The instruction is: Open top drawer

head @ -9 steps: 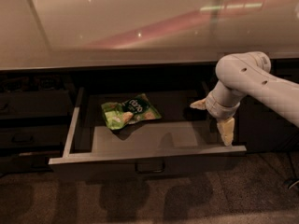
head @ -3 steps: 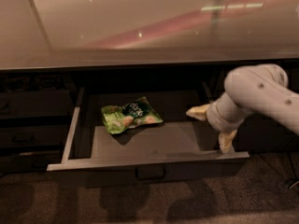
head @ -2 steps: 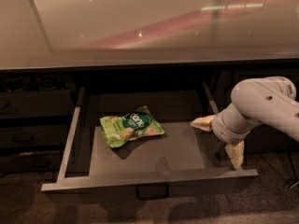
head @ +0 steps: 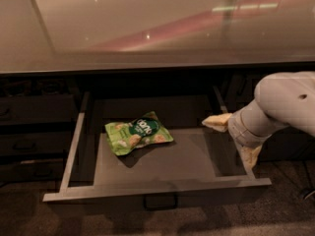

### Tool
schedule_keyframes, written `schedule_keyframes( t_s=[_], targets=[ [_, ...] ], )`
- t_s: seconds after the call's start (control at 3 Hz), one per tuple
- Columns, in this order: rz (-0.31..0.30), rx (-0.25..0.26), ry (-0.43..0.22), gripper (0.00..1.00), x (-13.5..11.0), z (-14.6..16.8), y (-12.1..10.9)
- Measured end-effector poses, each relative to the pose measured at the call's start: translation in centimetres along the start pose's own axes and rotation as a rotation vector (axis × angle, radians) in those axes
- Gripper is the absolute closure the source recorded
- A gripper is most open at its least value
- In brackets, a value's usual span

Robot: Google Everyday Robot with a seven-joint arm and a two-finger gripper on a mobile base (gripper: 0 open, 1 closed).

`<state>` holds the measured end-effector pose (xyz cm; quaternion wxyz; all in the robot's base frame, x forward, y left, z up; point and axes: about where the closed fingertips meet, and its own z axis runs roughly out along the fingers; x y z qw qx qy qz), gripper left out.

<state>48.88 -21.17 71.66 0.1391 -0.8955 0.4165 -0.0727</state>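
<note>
arm [head: 288, 100]: rounded pale-grey shell | gripper [head: 234, 139]: cream fingers [head: 217, 122], right of top drawer [head: 157, 186]

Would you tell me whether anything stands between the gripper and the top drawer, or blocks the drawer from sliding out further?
Nothing visible does. The gripper is right at the top drawer's right side wall, and the green snack bag lies inside the tray, not ahead of the front.
</note>
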Motion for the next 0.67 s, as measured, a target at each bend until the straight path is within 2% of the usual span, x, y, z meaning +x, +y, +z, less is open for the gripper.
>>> schedule_keyframes(
  t_s=[0.33,0.67],
  targets=[
    [-0.031,0.069,0.042,0.0,-1.46,-5.01,-0.63],
    [-0.031,0.069,0.042,0.0,-1.46,-5.01,-0.63]
  ],
)
